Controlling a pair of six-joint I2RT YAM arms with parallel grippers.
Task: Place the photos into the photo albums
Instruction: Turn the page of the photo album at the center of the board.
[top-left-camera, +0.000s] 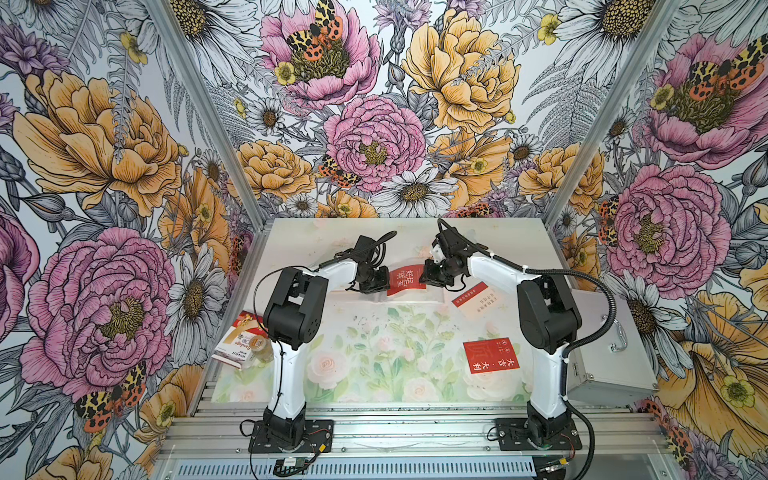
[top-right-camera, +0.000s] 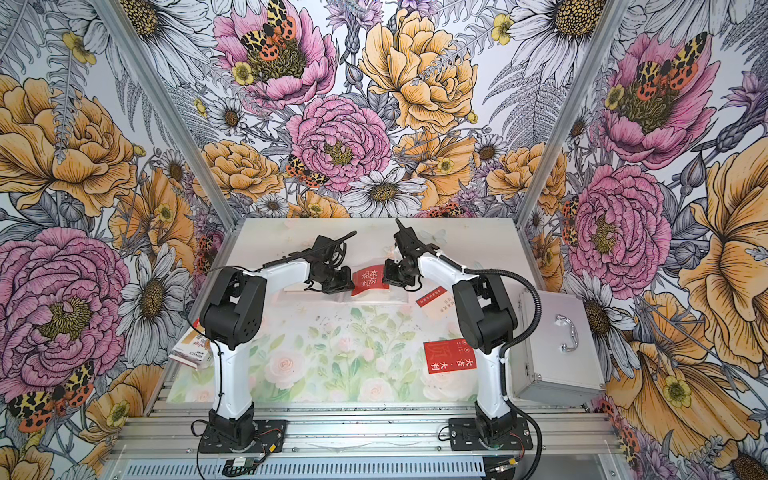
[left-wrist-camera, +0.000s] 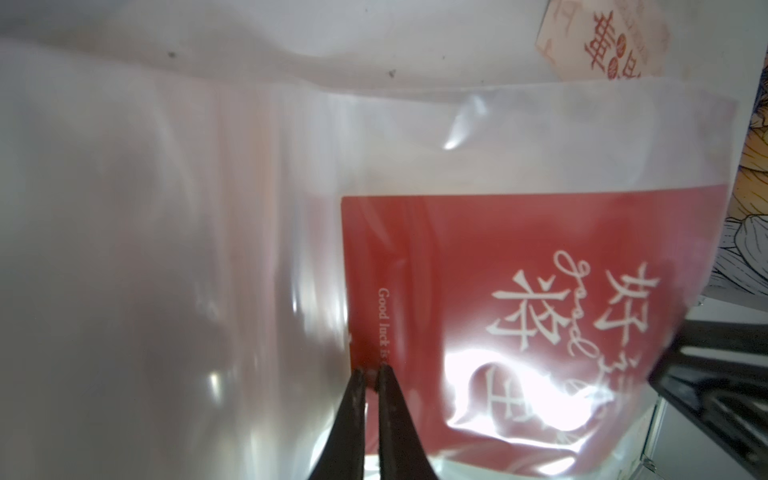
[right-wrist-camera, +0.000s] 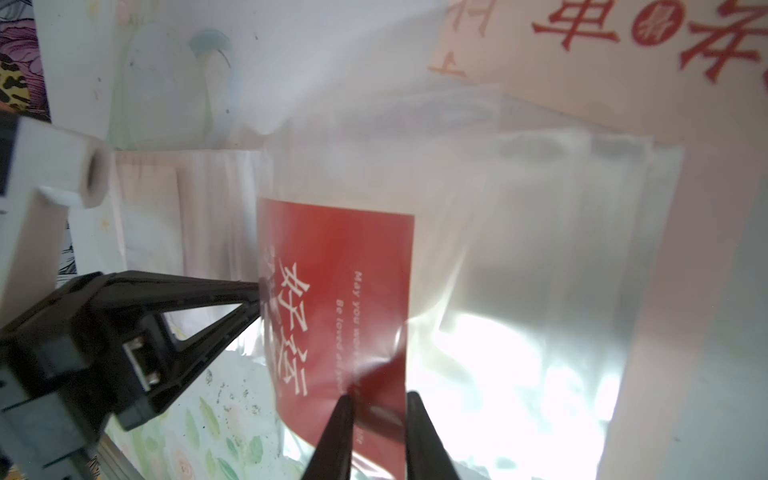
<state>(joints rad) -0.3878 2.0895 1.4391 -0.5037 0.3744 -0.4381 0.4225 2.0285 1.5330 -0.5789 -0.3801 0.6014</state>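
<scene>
In both top views the arms meet over the far half of the table, with a bowed red card (top-left-camera: 406, 281) (top-right-camera: 365, 279) between the left gripper (top-left-camera: 384, 279) and the right gripper (top-left-camera: 426, 276). From up there the jaws are too small to read. The wrist views show them, and they show that the card sits inside a clear sleeve (left-wrist-camera: 540, 145) of the open photo album (right-wrist-camera: 540, 232). The left wrist view has the left gripper's fingertips (left-wrist-camera: 359, 382) nipped together on the sleeved card's edge. The right wrist view confirms that pinch from the side. It also shows the right gripper (right-wrist-camera: 379, 397) with its fingers a little apart and the card's corner between them. Glare on the film makes it hard to judge whether they press it. Only the wrist views catch a cream card (left-wrist-camera: 602, 41) (right-wrist-camera: 623, 41) with red characters, lying just beyond the album. Only the top views give the rest. A two-tone card (top-left-camera: 471, 298) lies near the right arm and a second red card (top-left-camera: 490, 355) lies nearer the front. A bandage box (top-left-camera: 237, 338) is at the left edge and a silver case (top-left-camera: 606, 357) is off to the right. A top view also shows a small roll (top-left-camera: 262, 347) beside the box. The table carries a pale rose-printed mat (top-left-camera: 374, 365), with aluminium rails (top-left-camera: 395, 432) along the front. Bold floral wallpaper (top-left-camera: 374, 124) covers all three walls.
</scene>
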